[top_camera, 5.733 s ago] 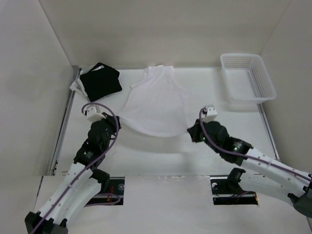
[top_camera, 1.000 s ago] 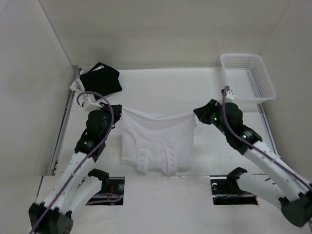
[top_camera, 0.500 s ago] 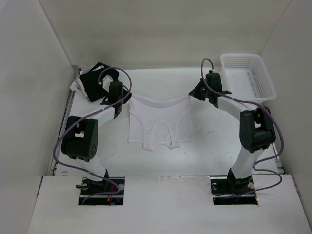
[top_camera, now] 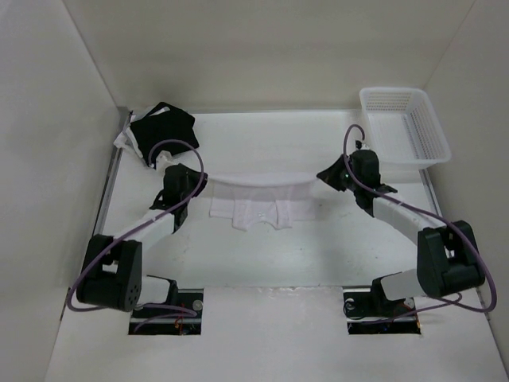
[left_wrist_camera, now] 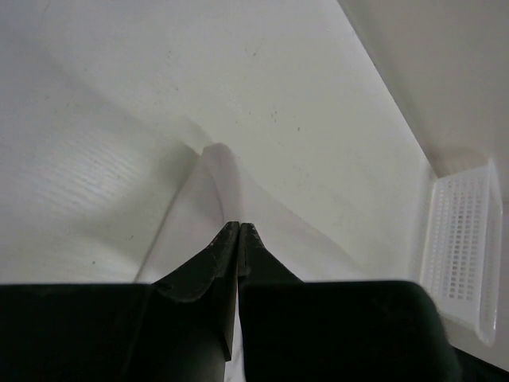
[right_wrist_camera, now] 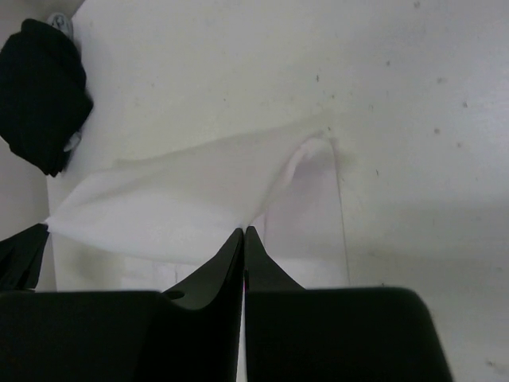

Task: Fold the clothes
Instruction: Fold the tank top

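Observation:
The clothes (top_camera: 258, 208), a thin white garment, hang stretched between my two grippers above the middle of the table, and the lower part lies flat on the table. My left gripper (top_camera: 203, 182) is shut on the left corner of the upper edge. In the left wrist view the cloth (left_wrist_camera: 219, 171) runs out from the shut left gripper (left_wrist_camera: 238, 228). My right gripper (top_camera: 320, 176) is shut on the right corner. The right wrist view shows the fabric (right_wrist_camera: 183, 203) spreading leftward from the shut right gripper (right_wrist_camera: 243, 232).
A folded black garment (top_camera: 163, 132) (right_wrist_camera: 40, 95) lies at the back left corner. A white plastic basket (top_camera: 406, 127) (left_wrist_camera: 465, 239) stands at the back right. White walls enclose the table on three sides.
Both grippers have come back toward the near side and lower, still holding the garment. It now hangs shorter, with its lower part flat on the table.

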`<state>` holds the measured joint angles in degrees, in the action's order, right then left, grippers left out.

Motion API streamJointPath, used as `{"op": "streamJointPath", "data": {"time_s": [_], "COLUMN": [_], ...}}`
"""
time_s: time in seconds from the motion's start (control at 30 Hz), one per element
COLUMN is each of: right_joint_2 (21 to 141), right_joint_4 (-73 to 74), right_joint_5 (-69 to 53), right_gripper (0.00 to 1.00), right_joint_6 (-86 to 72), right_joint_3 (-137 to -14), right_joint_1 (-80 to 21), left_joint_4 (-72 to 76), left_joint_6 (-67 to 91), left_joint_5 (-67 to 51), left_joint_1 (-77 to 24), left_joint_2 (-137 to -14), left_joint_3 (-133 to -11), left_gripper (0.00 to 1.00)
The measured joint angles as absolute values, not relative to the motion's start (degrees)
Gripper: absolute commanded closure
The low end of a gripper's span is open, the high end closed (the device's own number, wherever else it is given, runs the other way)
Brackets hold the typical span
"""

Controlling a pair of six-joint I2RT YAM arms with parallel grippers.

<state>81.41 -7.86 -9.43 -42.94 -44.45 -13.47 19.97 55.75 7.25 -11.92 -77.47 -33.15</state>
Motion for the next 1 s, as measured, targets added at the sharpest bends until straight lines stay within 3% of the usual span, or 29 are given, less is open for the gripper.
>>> {"op": "streamJointPath", "data": {"time_s": [0.53, 0.73, 0.8, 1.0], "right_joint_2": [57.0, 54.0, 54.8, 55.5], "right_joint_4": [-6.4, -3.7, -2.9, -1.6], "right_joint_5": [-4.0, -0.6, 0.1, 1.5], "right_gripper": [0.96, 0.94, 0.88, 0.57], "right_joint_6": [-45.1, -48.0, -48.6, -49.3], "right_joint_3": [-21.6, -17.8, -17.8, -17.8], "right_joint_1": [-21.6, -24.8, -24.8, -24.7], "left_joint_4": [13.9, 12.1, 11.9, 10.7], "left_joint_6": [57.2, 57.2, 57.2, 57.4], "left_joint_5": [1.0, 0.8, 0.8, 0.8], "left_joint_1": [-12.5, -12.6, -12.7, -11.1], "left_joint_2": [-49.9, -47.6, -48.6, -49.1], "left_joint_3": [-15.7, -13.0, -12.1, -10.3], "left_gripper": [0.99, 0.97, 0.95, 0.80]}}
